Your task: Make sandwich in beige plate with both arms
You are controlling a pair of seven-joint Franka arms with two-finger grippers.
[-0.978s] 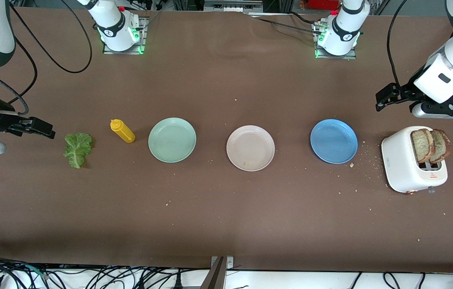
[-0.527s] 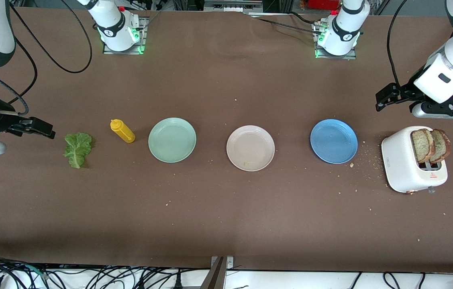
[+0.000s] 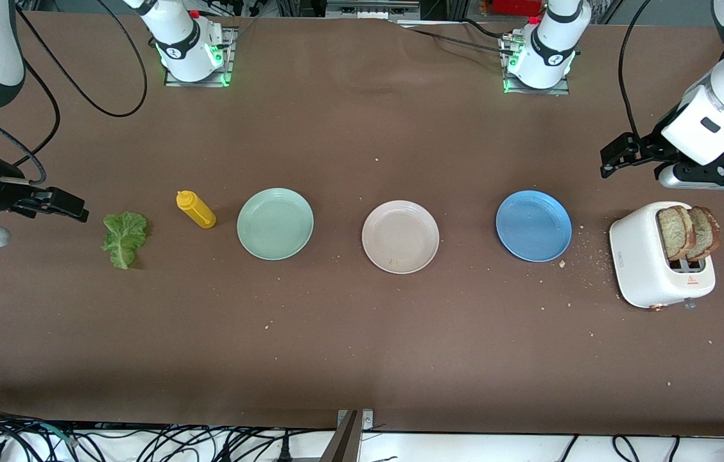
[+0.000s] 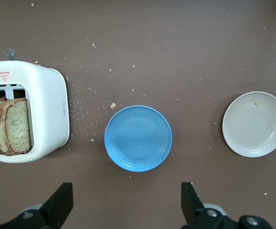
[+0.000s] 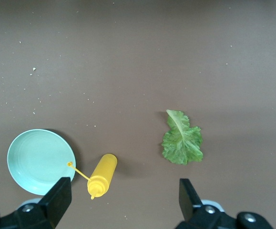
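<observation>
The beige plate (image 3: 400,236) sits empty mid-table and shows in the left wrist view (image 4: 255,124). Two brown bread slices (image 3: 688,231) stand in a white toaster (image 3: 647,266) at the left arm's end, also in the left wrist view (image 4: 8,126). A green lettuce leaf (image 3: 123,239) lies at the right arm's end, also in the right wrist view (image 5: 182,140). My left gripper (image 3: 619,154) is open and empty, up over the table near the toaster. My right gripper (image 3: 63,204) is open and empty, up beside the lettuce.
A mint green plate (image 3: 275,223) and a yellow squeeze bottle (image 3: 196,209) lie between the lettuce and the beige plate. A blue plate (image 3: 533,225) sits between the beige plate and the toaster. Crumbs are scattered around the toaster.
</observation>
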